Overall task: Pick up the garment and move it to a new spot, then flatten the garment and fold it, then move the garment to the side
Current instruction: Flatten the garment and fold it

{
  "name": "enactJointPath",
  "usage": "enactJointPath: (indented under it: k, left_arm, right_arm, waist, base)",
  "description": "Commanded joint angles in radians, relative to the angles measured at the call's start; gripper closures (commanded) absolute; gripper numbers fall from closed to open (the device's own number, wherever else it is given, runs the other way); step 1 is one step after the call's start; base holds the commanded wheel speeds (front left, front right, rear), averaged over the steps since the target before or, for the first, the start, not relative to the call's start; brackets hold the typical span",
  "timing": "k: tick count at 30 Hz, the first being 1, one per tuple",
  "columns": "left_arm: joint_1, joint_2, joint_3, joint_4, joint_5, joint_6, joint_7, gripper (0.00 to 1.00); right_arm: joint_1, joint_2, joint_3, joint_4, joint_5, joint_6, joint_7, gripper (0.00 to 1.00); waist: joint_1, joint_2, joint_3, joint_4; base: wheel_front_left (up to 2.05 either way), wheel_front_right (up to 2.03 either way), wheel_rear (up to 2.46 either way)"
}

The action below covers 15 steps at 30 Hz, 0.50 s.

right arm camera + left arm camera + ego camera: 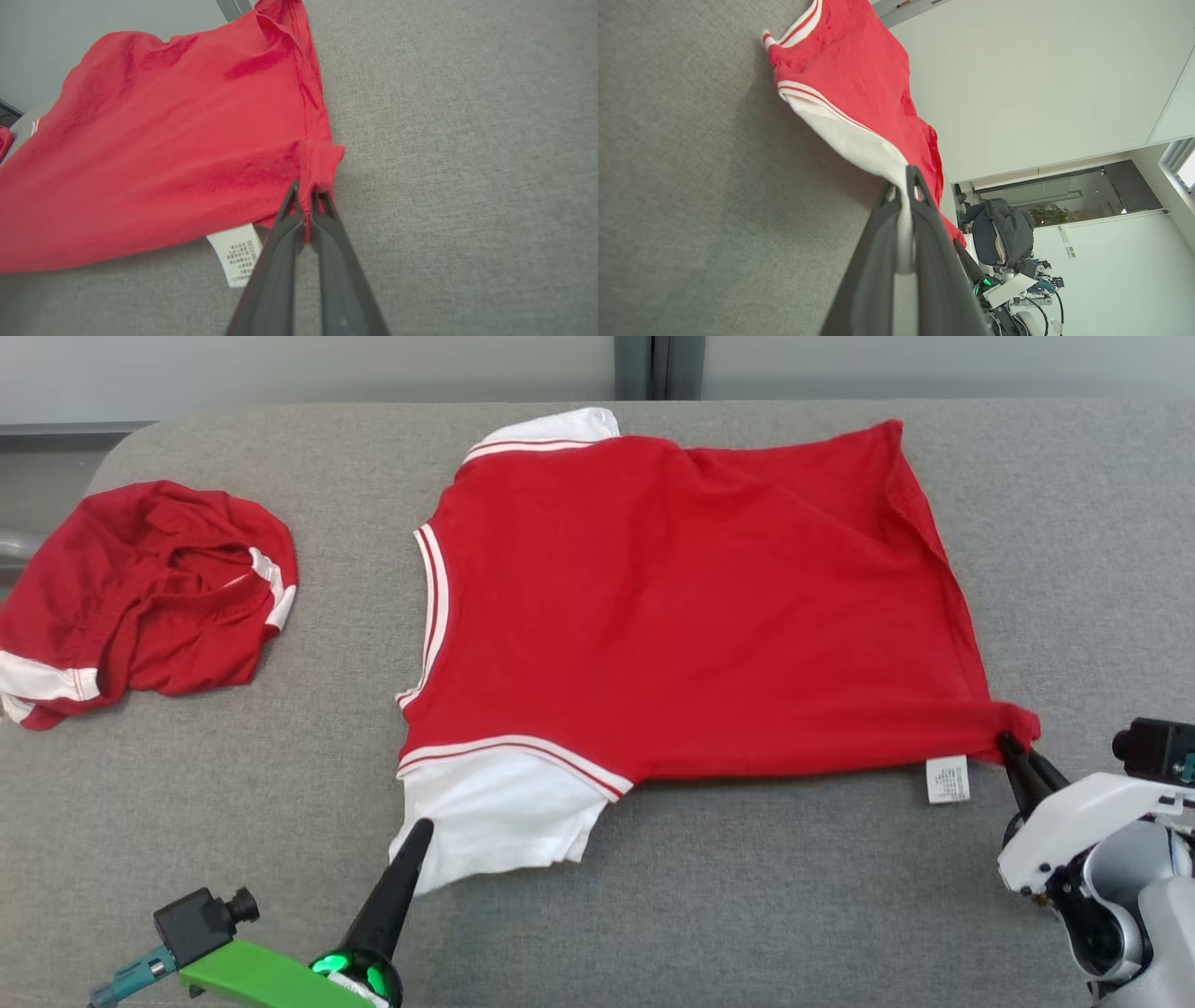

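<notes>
Pinching the garment [691, 607]: left gripper [423, 828] at white sleeve [495, 807], right gripper [1007, 743] at hem corner [1019, 721]

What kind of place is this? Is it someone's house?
Probably a lab or office, not a home: the red shirt lies on a grey padded worktable, the walls are plain and pale, and an indoor window shows potted plants.
</notes>
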Motion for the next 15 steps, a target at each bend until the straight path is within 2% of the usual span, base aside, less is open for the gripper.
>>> enactJointPath:
  k: [1,10,13,15]
  left_arm:
    - [0.022,0.021,-0.006,0.005,-0.010,-0.005,0.018,1.00]
    - [0.087,0.118,-0.046,0.041,-0.053,-0.005,0.142,1.00]
    - [0.110,0.144,-0.053,0.036,-0.066,0.012,0.169,1.00]
    - [0.119,0.146,-0.045,0.015,-0.081,0.008,0.170,1.00]
  right_arm:
    - [0.038,0.016,-0.030,-0.025,-0.016,-0.001,0.034,1.00]
    - [0.222,0.122,-0.131,-0.213,-0.094,-0.001,0.270,1.00]
    - [0.264,0.147,-0.155,-0.274,-0.114,-0.001,0.327,1.00]
    - [0.275,0.161,-0.175,-0.306,-0.123,-0.001,0.335,1.00]
  waist:
    - [0.0000,0.0000,-0.013,0.010]
    - [0.0000,0.0000,-0.018,-0.016]
    - [0.0000,0.0000,-0.020,-0.031]
    - [0.0000,0.0000,-0.020,-0.040]
  base:
    - [0.00,0.00,0.00]
    - [0.00,0.00,0.00]
    - [0.00,0.00,0.00]
    - [0.00,0.00,0.00]
